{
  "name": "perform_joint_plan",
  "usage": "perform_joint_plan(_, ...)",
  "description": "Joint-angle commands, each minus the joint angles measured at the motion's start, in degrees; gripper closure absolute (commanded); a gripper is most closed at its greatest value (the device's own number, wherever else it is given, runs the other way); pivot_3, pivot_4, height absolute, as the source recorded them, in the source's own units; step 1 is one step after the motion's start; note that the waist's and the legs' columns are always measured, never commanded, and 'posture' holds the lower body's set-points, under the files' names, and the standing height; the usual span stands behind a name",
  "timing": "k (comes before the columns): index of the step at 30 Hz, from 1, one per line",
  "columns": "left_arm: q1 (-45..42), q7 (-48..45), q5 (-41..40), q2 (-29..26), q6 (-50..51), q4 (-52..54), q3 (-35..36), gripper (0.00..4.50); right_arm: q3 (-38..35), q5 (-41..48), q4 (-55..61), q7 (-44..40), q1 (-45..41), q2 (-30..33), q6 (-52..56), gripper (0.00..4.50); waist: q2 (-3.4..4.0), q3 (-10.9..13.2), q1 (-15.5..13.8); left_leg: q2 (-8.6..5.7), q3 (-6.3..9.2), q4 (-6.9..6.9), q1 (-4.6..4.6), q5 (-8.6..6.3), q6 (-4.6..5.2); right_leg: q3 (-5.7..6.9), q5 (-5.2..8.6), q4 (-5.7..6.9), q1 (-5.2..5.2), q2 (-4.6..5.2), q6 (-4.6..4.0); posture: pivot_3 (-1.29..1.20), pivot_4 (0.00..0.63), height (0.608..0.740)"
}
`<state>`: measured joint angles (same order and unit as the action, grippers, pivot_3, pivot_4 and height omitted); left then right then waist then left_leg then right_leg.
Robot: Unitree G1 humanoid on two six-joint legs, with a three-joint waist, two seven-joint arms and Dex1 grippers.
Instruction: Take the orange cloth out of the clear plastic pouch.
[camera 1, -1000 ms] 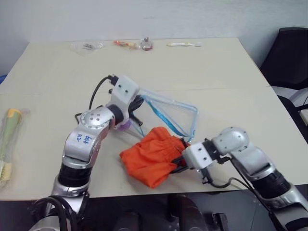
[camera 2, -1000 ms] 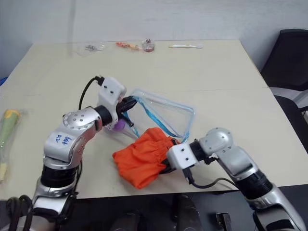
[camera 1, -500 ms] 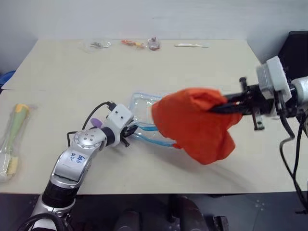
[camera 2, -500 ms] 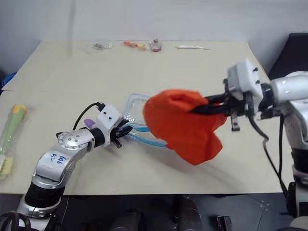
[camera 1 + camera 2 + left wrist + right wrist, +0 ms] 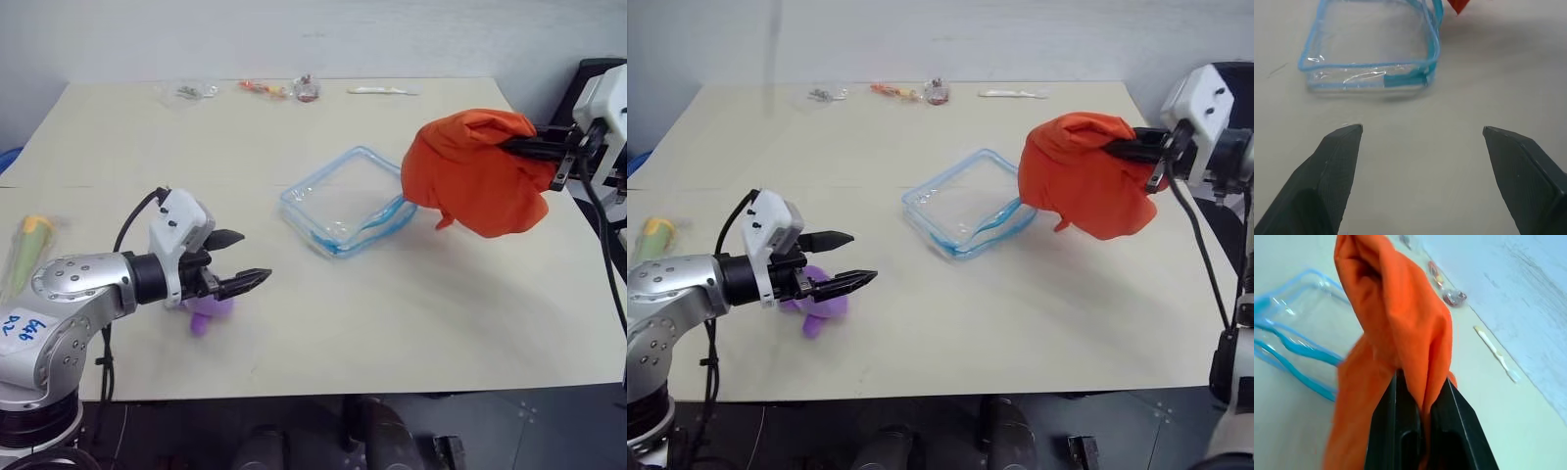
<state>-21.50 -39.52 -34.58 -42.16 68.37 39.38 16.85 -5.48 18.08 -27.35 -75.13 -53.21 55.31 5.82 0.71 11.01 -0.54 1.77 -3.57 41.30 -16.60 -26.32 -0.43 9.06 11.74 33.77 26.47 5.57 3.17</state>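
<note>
I have the orange cloth [image 5: 475,171] hanging in the air over the right part of the counter [image 5: 411,304], bunched and drooping, pinched by a fold in my right hand [image 5: 1136,152], whose two black fingers [image 5: 1400,431] are clamped tight on the fabric. The cloth is out of the clear plastic pouch [image 5: 343,201], which lies empty on the counter near the middle, its blue-trimmed mouth gaping toward the cloth; the cloth's lower edge hangs just beside the pouch's right corner. My left hand [image 5: 240,262] hovers low over the counter's left part, fingers spread wide and holding nothing, well apart from the pouch. A small purple plush toy [image 5: 813,305] sits just under that hand. Tiny bags with small items [image 5: 245,89] lie along the far edge.
</note>
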Motion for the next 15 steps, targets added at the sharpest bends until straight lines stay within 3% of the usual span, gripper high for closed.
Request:
perform_joint_plan(1, -1.3, 2.1, 0.4, 0.4, -3.3, -0.9, -1.7, 0.32, -2.4, 7.5, 14.5, -1.8, 5.5, -0.4, 7.5, 4.50, 0.00, 0.0, -0.2, 0.01, 0.02, 0.00, 0.00, 0.00, 0.00, -0.01, 0.00, -0.01, 0.01, 0.00, 0.00, 0.00, 0.150, 0.740)
perform_joint_plan(5, -1.2, 1.2, 0.1, -0.3, -7.4, -1.5, -3.1, 0.32, -4.2, 7.9, 21.1, 0.0, 10.3, 1.2, 9.3, 4.50, 0.01, 0.0, -0.7, -0.02, 0.03, 0.02, 0.02, 0.00, 0.00, 0.00, -0.01, -0.01, 0.05, 0.01, 0.01, 0.00, 0.150, 0.740)
perform_joint_plan(15, 1.4, -6.0, 10.2, -9.9, -26.5, -16.6, -7.3, 0.32, -6.4, -3.5, 1.0, 5.9, 6.7, 8.8, -6.5, 4.50, 0.07, 0.0, -0.4, -0.06, -0.20, -0.12, -0.02, 0.00, 0.00, 0.00, -0.02, -0.05, 0.03, -0.08, 0.03, 0.00, 0.150, 0.740)
